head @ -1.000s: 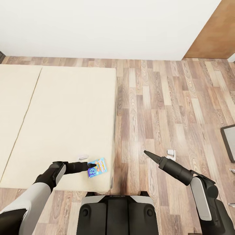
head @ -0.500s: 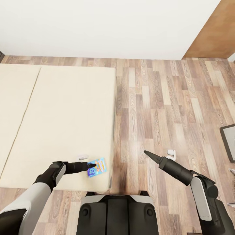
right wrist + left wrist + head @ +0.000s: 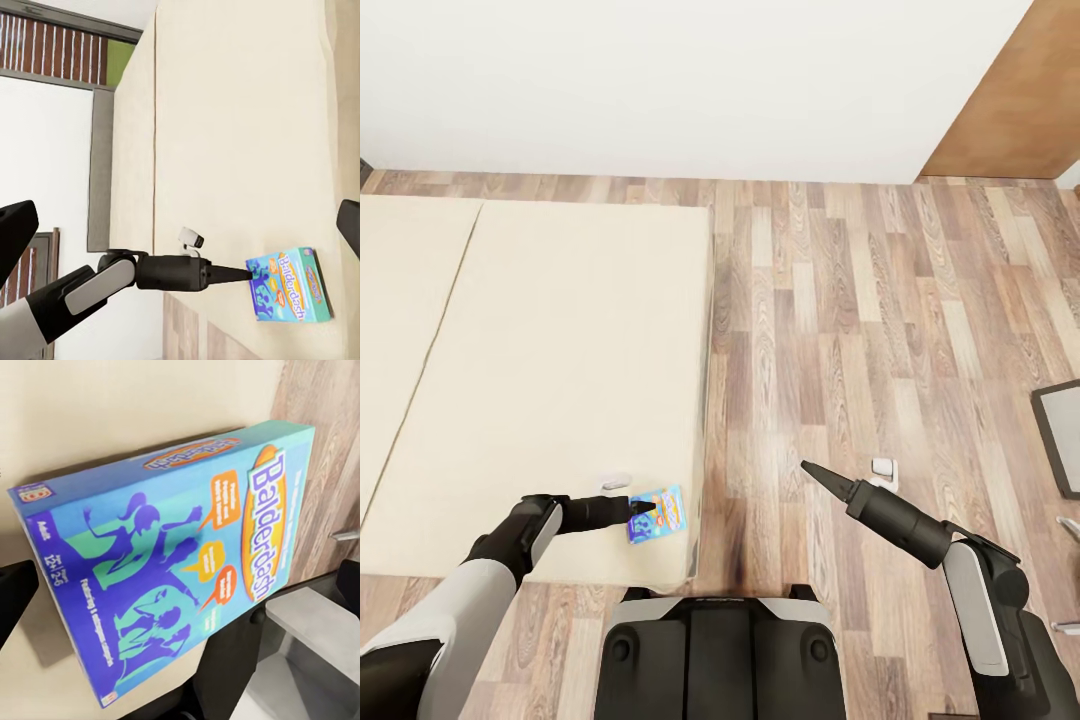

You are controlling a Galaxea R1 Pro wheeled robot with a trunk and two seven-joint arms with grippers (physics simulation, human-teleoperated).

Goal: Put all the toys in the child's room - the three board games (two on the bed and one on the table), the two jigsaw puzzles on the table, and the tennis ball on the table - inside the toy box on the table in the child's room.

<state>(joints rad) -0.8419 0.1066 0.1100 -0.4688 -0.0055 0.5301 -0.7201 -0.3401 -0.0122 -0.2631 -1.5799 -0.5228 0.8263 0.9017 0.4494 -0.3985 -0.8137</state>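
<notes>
A blue board game with orange speech bubbles lies on the cream bed, near its front right corner. My left gripper reaches across the bed and its tip overlaps the game's left edge. In the left wrist view the game spans the space between the dark fingers, which stand wide apart at both sides. The right wrist view looks at the left gripper touching the game. My right gripper hangs open over the floor, holding nothing. The toy box, table, puzzles and ball are out of view.
Wooden floor stretches right of the bed up to a white wall. A brown panel stands at the back right. A dark-framed grey object sits at the right edge, and a small white part of my right gripper shows against the floor.
The bed and floor have slid slightly left in the picture, so the camera has moved. The board game stays at the left gripper's tip and now lies nearer the bed's right edge.
</notes>
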